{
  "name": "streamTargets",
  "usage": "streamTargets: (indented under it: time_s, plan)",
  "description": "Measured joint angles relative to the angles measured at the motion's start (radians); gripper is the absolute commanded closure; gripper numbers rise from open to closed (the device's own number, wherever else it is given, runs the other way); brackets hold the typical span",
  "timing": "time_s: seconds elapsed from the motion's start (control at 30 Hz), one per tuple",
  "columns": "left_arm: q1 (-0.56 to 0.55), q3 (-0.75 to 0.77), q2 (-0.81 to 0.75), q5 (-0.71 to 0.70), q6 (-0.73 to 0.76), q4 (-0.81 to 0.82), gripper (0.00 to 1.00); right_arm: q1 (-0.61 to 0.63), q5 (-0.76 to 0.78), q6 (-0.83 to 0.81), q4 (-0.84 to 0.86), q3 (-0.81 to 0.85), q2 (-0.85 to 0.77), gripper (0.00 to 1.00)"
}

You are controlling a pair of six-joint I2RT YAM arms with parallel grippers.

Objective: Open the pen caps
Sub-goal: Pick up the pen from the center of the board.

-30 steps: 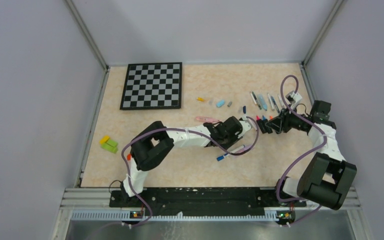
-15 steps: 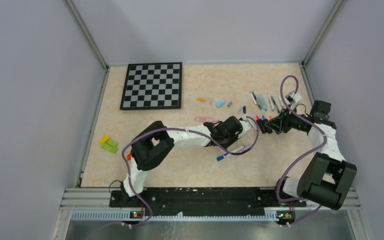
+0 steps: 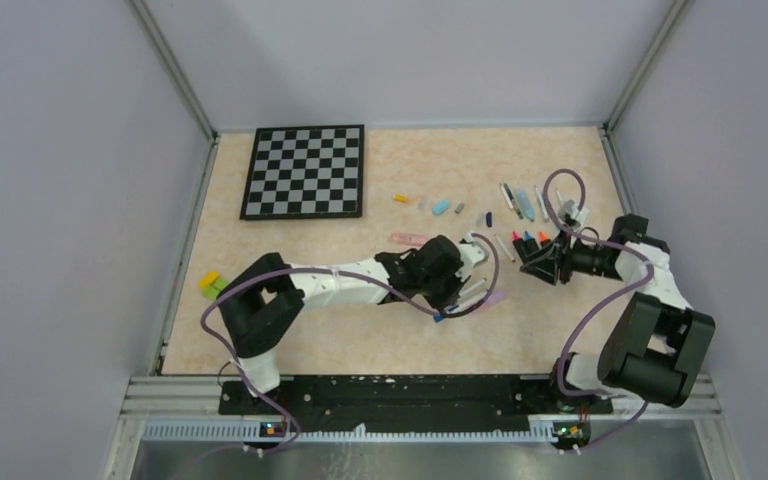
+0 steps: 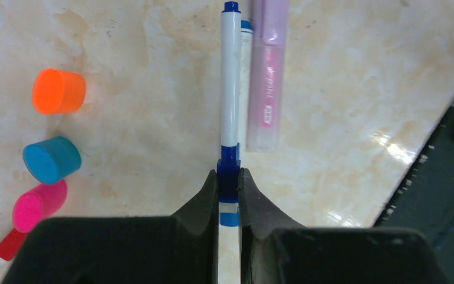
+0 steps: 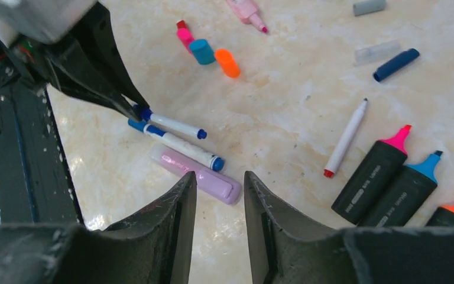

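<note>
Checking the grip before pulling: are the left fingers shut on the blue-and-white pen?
Shut: the left fingers pinch the pen at its dark blue band, no gap visible.

orange cap [image 4: 59,90] / blue cap [image 4: 51,160] / pink cap [image 4: 38,205] | state: removed, loose | pose: lying close together

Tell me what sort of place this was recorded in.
Probably a robot lab test cell: a tabletop boxed in by grey panels, two arms bolted to a rail, pens and a chessboard as props.
</note>
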Motion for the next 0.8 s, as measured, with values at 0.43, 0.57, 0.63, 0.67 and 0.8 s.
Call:
streamTargets:
  time_s: [0.43, 0.57, 0.63, 0.67, 0.8]
  plan:
    - [0.000, -0.243, -0.201, 0.182, -0.191, 0.197, 1.00, 0.125, -0.033, -0.932, -0.603, 0.040, 0.148, 0.58]
    - [0.000, -0.264, -0.228, 0.220, -0.228, 0.239, 1.00, 0.184, -0.032, -0.999, -0.644, 0.040, 0.138, 0.55]
    - [0.002, -0.264, -0.232, 0.245, -0.246, 0.265, 1.00, 0.207, -0.029, -1.017, -0.653, 0.041, 0.121, 0.53]
    - [0.003, -0.264, -0.232, 0.256, -0.254, 0.275, 1.00, 0.218, -0.025, -1.023, -0.658, 0.042, 0.110, 0.52]
    - [0.014, -0.264, -0.232, 0.299, -0.291, 0.294, 1.00, 0.237, -0.002, -1.038, -0.668, 0.065, 0.066, 0.51]
